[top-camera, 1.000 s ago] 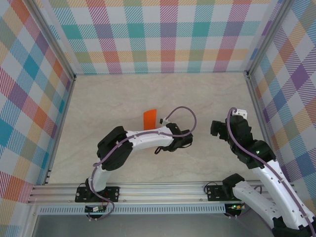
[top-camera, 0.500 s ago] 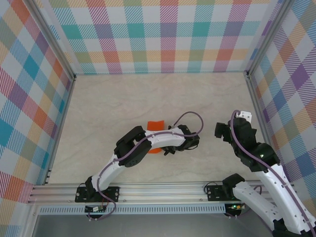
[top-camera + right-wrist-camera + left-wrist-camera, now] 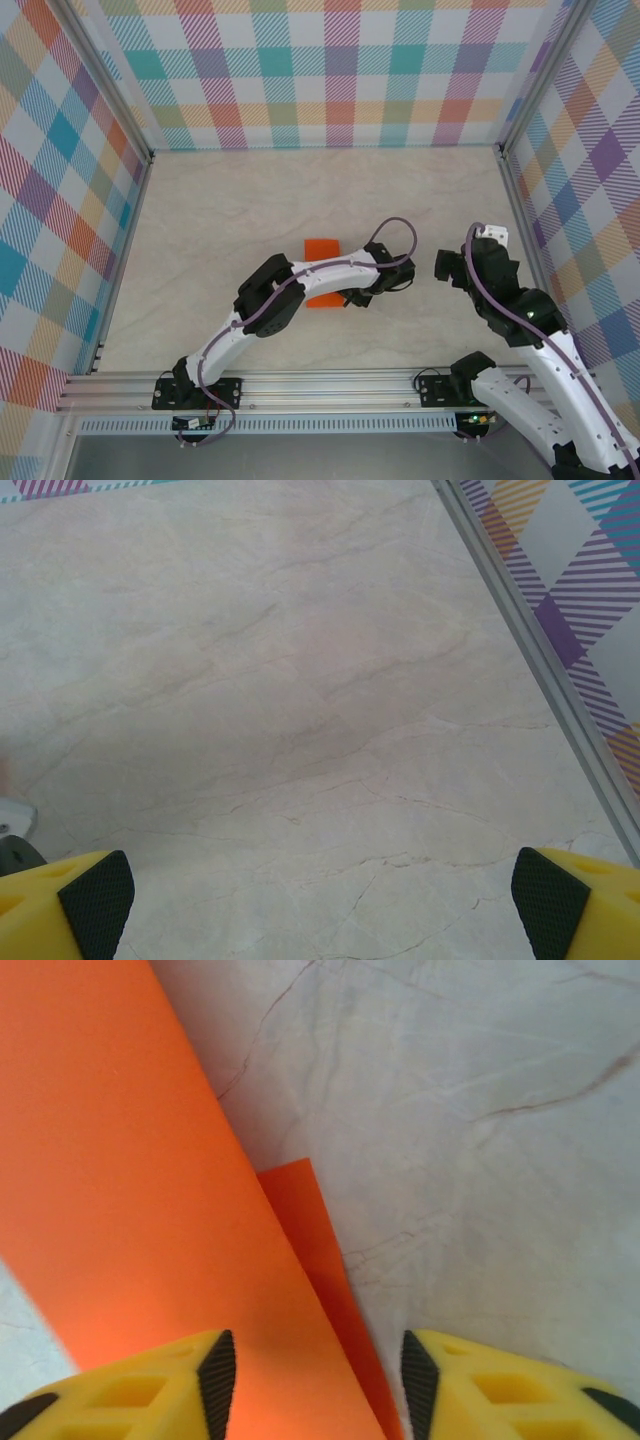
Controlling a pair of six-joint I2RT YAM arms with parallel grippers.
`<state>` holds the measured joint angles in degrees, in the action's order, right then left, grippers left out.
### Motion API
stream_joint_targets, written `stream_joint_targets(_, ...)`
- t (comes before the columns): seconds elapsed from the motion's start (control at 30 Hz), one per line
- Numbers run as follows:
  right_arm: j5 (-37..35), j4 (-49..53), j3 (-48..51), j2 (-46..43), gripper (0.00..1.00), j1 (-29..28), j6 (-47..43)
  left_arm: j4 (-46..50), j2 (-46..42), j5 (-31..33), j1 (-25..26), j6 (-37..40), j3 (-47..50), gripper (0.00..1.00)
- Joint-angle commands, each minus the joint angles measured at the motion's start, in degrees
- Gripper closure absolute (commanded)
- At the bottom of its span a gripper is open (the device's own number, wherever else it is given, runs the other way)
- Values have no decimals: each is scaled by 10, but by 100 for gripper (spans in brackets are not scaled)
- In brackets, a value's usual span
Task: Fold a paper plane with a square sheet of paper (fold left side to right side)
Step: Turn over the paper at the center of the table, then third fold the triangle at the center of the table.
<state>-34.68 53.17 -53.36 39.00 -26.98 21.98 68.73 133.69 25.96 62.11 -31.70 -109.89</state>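
Top view: left arm (image 3: 330,272) lies across paper (image 3: 321,247) and hides its middle; orange shows on either side. Right arm (image 3: 560,395) cut at the bottom corner.
Left wrist: paper runs off top, left and bottom edges. Left fingers (image 3: 150,1385) clipped at bottom.
Right wrist: right fingers (image 3: 70,900) clipped at the corners.

left gripper (image 3: 318,1372) swung right, jaws parted, square sheet of paper (image 3: 321,247) folded down flat

You have bare desk (image 3: 230,200) across the far half, up to the checked walls (image 3: 330,80). Your left arm (image 3: 318,276) lies across the middle, over the orange sheet (image 3: 322,247); only a narrow gap separates the left tool (image 3: 398,282) from the right tool (image 3: 447,267).
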Motion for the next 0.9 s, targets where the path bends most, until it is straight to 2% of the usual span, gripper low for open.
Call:
stream_joint_targets(0.0, 23, -15, 3, 5, 0, 2, 8, -68, -111, -50, -13, 29, 38, 44)
stream_joint_targets(0.2, 101, -67, 19, 18, 0, 2, 11, -198, -290, -118, -74, 26, 211, 36)
stream_joint_targets(0.3, 209, -134, 38, 42, 3, 2, 3, -300, -391, -178, -128, 19, 334, 30)
stream_joint_targets(0.43, 380, -253, 59, 140, 17, 1, 39, -446, -495, -265, -215, -2, 491, 22)
stream_joint_targets(0.53, 492, -338, 49, 257, 31, -2, 73, -533, -529, -328, -271, -24, 573, 22)
stream_joint_targets(0.63, 560, -424, 37, 365, 38, -7, 105, -623, -533, -388, -309, -55, 635, 22)
stream_joint_targets(0.73, 577, -488, 19, 448, 42, -10, 124, -702, -524, -427, -324, -83, 675, 21)
stream_joint_targets(0.87, 594, -525, -15, 532, 44, -10, 141, -744, -491, -444, -325, -94, 684, 21)
